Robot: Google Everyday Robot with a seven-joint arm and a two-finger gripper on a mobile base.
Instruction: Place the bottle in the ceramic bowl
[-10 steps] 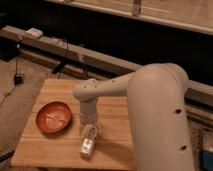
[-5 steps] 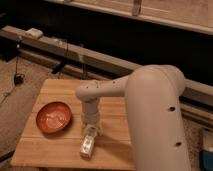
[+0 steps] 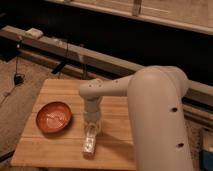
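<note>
The orange-red ceramic bowl (image 3: 54, 116) sits on the left part of a wooden table (image 3: 60, 92), with nothing in it. The clear bottle (image 3: 89, 142) lies on the table to the right of the bowl, near the front edge, its length running toward me. My gripper (image 3: 92, 128) points down at a slant, right over the bottle's far end, at the end of the big white arm (image 3: 155, 110) that fills the right of the view. The arm's wrist hides part of the bottle's far end.
The wooden table's front edge (image 3: 70, 162) is close below the bottle. Behind the table runs a long dark rail (image 3: 75, 52) with cables (image 3: 65, 60) hanging down. Carpeted floor (image 3: 15, 100) lies to the left.
The gripper has come down a little over the bottle's far end. The bottle's near end has swung a little to the right, and the bowl has not moved.
</note>
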